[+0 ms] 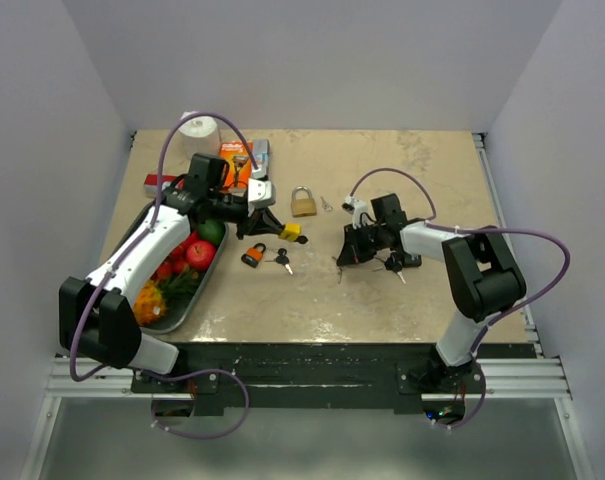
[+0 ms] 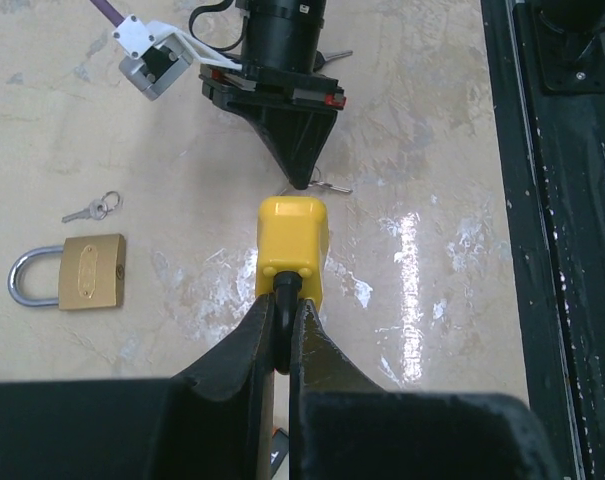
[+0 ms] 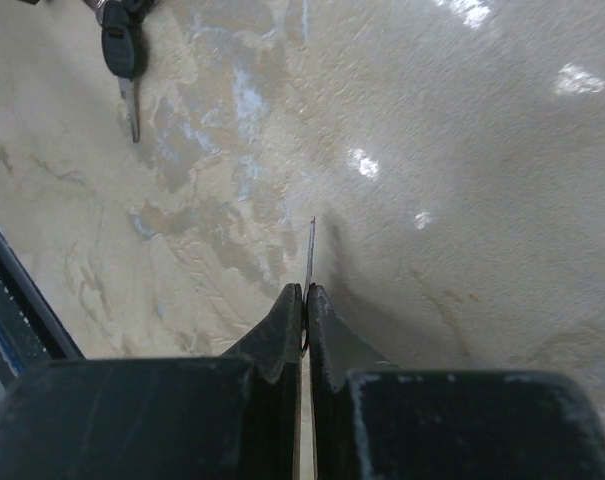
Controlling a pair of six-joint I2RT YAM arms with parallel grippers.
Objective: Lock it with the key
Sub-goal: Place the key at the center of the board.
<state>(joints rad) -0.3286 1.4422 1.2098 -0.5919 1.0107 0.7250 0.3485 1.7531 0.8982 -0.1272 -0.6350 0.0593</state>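
Observation:
My left gripper [image 1: 273,225] [image 2: 279,312] is shut on the black shackle of a yellow padlock [image 1: 291,231] [image 2: 293,240], with the body pointing right towards the other arm. My right gripper [image 1: 342,258] [image 3: 305,295] is shut on a thin silver key [image 3: 310,250], seen edge-on, its blade sticking out past the fingertips just above the table. In the left wrist view the right gripper [image 2: 300,178] points at the padlock's far end, a short gap away. The keyhole is hidden.
A brass padlock [image 1: 302,202] [image 2: 82,272] with a small key [image 1: 325,203] [image 2: 94,208] lies behind. An orange padlock [image 1: 253,255] with black keys [image 1: 281,258] lies in front. A black-headed key [image 3: 122,55] lies by the right gripper. A fruit tray [image 1: 194,300] stands left.

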